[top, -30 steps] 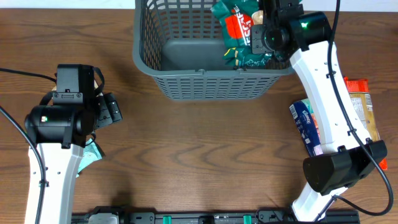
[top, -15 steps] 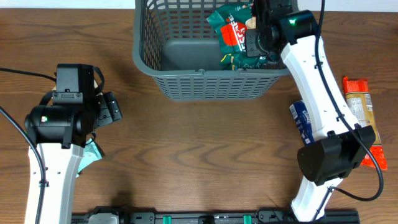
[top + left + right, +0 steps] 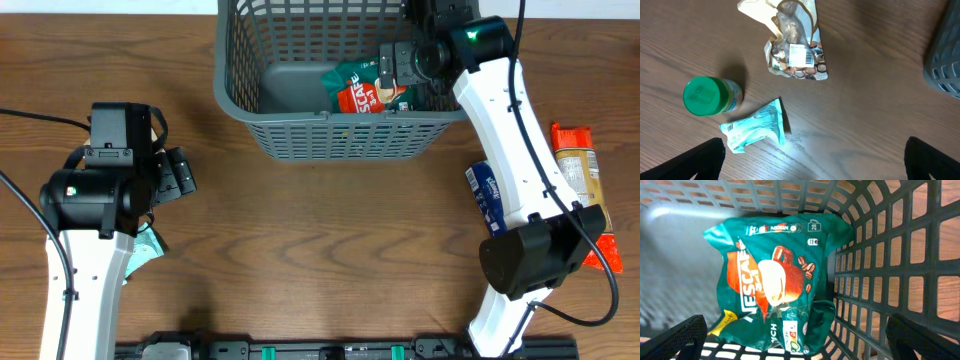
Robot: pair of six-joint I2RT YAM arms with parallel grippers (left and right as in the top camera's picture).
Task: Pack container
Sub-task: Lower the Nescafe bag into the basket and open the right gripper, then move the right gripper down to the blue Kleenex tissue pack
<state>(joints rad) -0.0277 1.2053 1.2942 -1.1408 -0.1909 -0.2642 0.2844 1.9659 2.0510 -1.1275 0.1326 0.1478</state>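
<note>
The container (image 3: 330, 140), a dark grey slotted basket, stands at the table's far middle. A green coffee packet (image 3: 362, 90) lies inside it against the right near wall. My right gripper (image 3: 398, 62) hovers just above the packet, inside the basket, open and holding nothing. In the right wrist view the packet (image 3: 775, 280) lies free on the basket floor beside the lattice wall (image 3: 880, 280), with my right gripper (image 3: 800, 342) spread wide around it. My left gripper (image 3: 178, 172) hangs open over the left of the table, well away from the basket, and in its own view the left gripper (image 3: 815, 165) is empty.
Below the left gripper lie a green-lidded jar (image 3: 705, 95), a teal packet (image 3: 757, 131) and a bag of nuts (image 3: 795, 45). The basket's corner (image 3: 945, 70) shows at the right. A blue packet (image 3: 488, 200) and an orange packet (image 3: 578, 170) lie by the right arm.
My right gripper has opened and let go of the green coffee packet, which dropped lower and leftward into the basket. The left arm has not moved.
</note>
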